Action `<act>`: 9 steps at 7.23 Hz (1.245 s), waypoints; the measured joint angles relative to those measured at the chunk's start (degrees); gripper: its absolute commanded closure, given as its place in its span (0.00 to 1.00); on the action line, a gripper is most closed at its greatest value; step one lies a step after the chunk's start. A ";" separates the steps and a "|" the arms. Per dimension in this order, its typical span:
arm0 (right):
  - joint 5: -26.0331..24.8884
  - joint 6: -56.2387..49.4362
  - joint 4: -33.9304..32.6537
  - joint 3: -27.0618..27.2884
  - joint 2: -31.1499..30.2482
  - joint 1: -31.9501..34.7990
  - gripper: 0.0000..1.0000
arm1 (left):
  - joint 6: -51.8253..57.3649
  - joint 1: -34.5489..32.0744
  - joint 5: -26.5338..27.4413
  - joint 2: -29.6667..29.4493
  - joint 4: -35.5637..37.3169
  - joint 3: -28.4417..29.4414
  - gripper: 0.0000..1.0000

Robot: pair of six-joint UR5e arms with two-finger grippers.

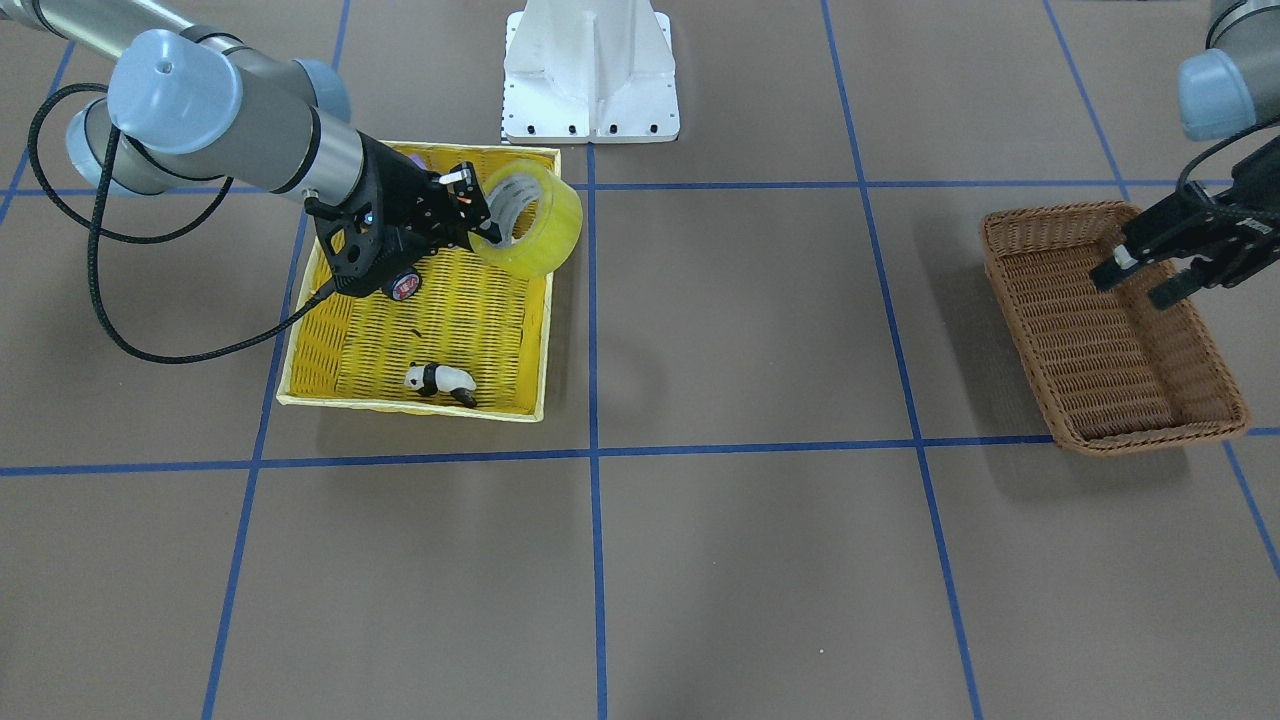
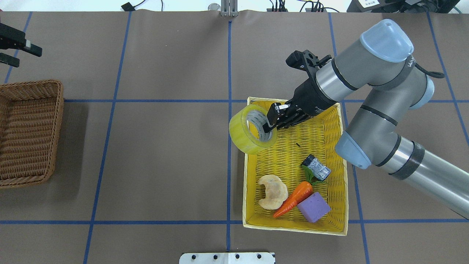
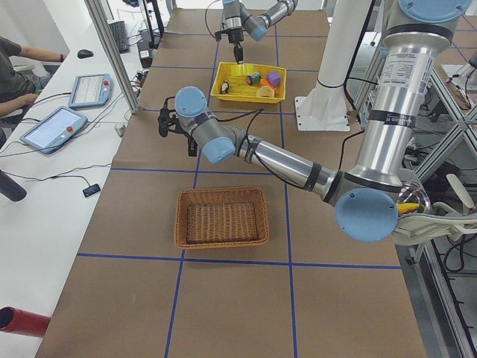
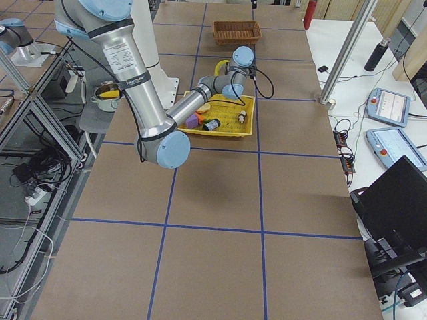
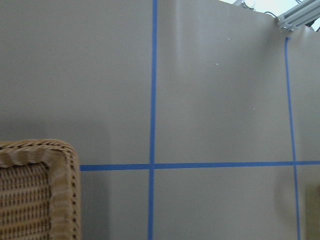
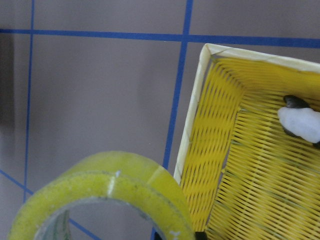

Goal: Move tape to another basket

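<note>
A wide roll of see-through yellow tape point(image 2: 240, 134) with a pale grey core is tilted on edge, its open centre facing up and toward the robot's right. It is held off the table over the yellow basket point(image 2: 340, 165), near the middle of the rim on the robot's left side, and part of it overhangs the rim there. The right gripper point(image 2: 270, 123) is closed on the tape, pinching the roll's wall with one finger inside the core. Deeper in the yellow basket, toward the robot, lie a small can point(image 2: 317, 167), a carrot point(image 2: 293, 200) and a purple block point(image 2: 314, 207). The brown basket point(image 2: 29, 132) sits well apart from the yellow basket, on the robot's left. The left gripper point(image 1: 1132, 285) hangs near the brown basket's far end, fingers spread and gripping nothing.
</note>
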 measured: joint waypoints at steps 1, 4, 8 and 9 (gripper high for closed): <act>0.28 3.00 6.11 0.02 0.01 -0.51 1.00 | -1.40 0.89 0.06 -1.50 -1.29 0.83 0.02; -7.89 19.24 25.23 -0.78 0.04 -4.37 1.00 | -6.41 3.97 -0.30 -5.68 -3.99 1.48 0.02; -25.75 30.33 40.61 -3.50 0.37 -12.78 1.00 | -40.07 11.12 3.36 -8.33 -33.65 2.63 0.02; -28.09 31.14 42.23 -4.17 0.89 -13.97 1.00 | -49.44 14.90 8.66 -8.50 -43.54 2.96 0.02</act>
